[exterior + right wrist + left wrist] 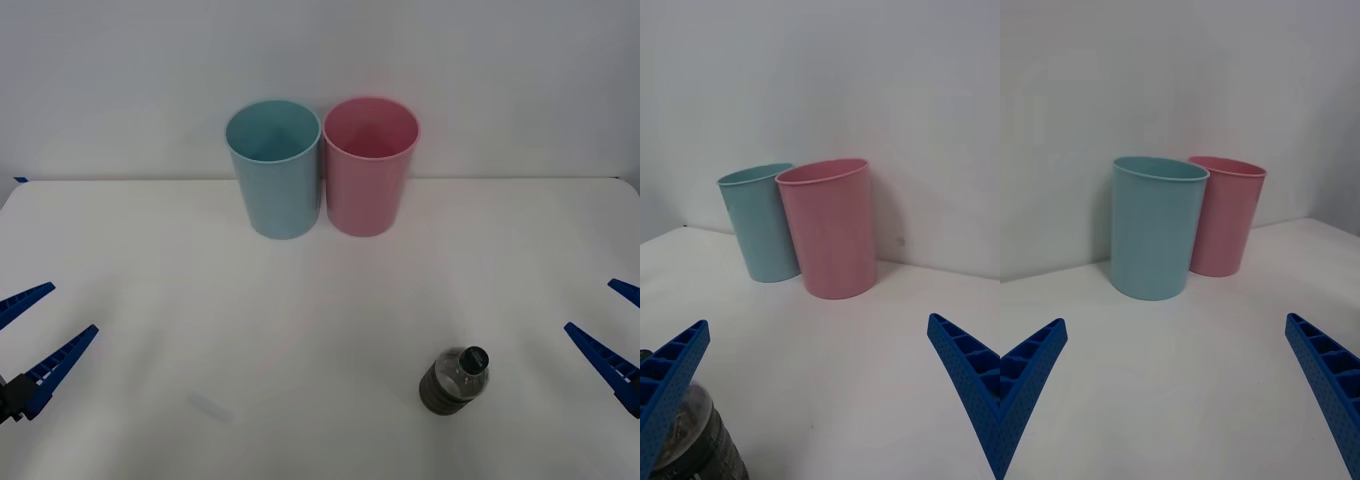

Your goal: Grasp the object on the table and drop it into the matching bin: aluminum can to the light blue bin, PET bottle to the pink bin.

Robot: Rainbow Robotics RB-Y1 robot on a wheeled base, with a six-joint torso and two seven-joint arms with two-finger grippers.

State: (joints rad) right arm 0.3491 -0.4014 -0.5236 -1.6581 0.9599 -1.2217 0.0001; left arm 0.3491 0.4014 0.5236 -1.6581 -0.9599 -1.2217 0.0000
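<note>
Bins stand side by side at the far middle of the white counter (150, 300), against a plain wall: the light blue bin (274, 168) on the robot's left, the pink bin (369, 165) on its right, rims touching or nearly so, both upright and open at the top. PET bottle (455, 380), small, clear, black-capped, with dark brown contents, stands upright near the front of the counter, right of centre and well apart from the bins. Left gripper (30, 330) hovers at the left edge, jaws spread wide and holding nothing. Right gripper (612, 330) hovers at the right edge, jaws equally wide and empty, the bottle just beside one blue finger in the right wrist view. Being nearer, the right arm seems the likelier one to reach for the bottle, which belongs in the pink bin.
</note>
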